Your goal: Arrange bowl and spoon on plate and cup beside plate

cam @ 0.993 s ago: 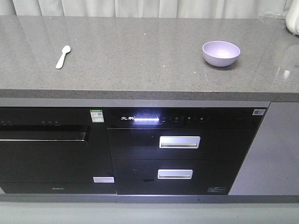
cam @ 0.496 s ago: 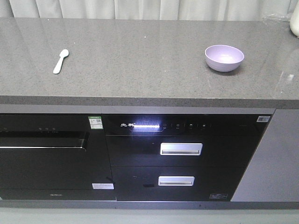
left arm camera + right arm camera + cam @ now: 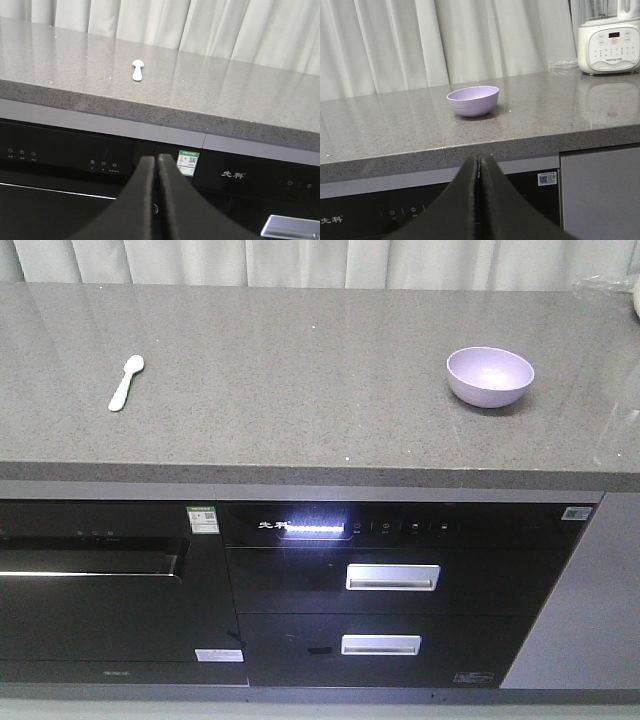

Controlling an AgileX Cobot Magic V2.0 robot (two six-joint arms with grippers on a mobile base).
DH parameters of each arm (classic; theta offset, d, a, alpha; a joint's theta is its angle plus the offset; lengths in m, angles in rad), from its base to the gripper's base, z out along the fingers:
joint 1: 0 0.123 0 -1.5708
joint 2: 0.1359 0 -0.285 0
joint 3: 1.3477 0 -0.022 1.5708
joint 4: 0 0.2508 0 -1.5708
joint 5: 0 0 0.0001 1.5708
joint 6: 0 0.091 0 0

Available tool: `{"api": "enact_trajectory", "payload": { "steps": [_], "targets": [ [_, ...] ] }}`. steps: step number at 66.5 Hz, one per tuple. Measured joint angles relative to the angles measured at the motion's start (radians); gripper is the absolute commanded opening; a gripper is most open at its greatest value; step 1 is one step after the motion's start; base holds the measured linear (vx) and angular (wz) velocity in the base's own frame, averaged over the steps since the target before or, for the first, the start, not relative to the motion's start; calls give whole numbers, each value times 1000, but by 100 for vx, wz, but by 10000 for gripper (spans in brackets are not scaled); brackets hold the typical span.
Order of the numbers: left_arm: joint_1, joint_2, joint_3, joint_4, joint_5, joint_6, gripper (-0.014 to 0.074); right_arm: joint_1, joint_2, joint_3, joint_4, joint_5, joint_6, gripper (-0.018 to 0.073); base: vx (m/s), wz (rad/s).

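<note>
A small lavender bowl (image 3: 490,376) sits upright on the grey counter (image 3: 300,370) at the right; the right wrist view shows the bowl (image 3: 473,100) beyond the counter's front edge. A pale spoon (image 3: 126,382) lies at the counter's left, small in the left wrist view as the spoon (image 3: 137,69). My left gripper (image 3: 157,158) is shut and empty, held a little above counter height. My right gripper (image 3: 478,159) is shut too, empty, also above counter height. Plate and cup are out of view.
A white blender base (image 3: 609,46) stands at the counter's far right, with clear plastic wrap (image 3: 563,65) beside it. Pale curtains (image 3: 300,260) hang behind. Black built-in appliances with silver drawer handles (image 3: 392,577) fill the cabinet front below.
The front view has shifted: counter, bowl and spoon sit lower in the frame than a second ago, the bowl also further right. Nothing on the counter has been touched.
</note>
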Motion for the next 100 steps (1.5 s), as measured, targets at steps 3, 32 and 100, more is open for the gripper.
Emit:
{"api": "enact_trajectory", "payload": {
  "steps": [3,32,100],
  "targets": [
    [0,0,0,0,0,0,-7,0,0,0,0,0,0,-4,7,0],
    [0,0,0,0,0,0,-7,0,0,0,0,0,0,-4,7,0],
    [0,0,0,0,0,0,-7,0,0,0,0,0,0,-4,5,0]
  ]
}}
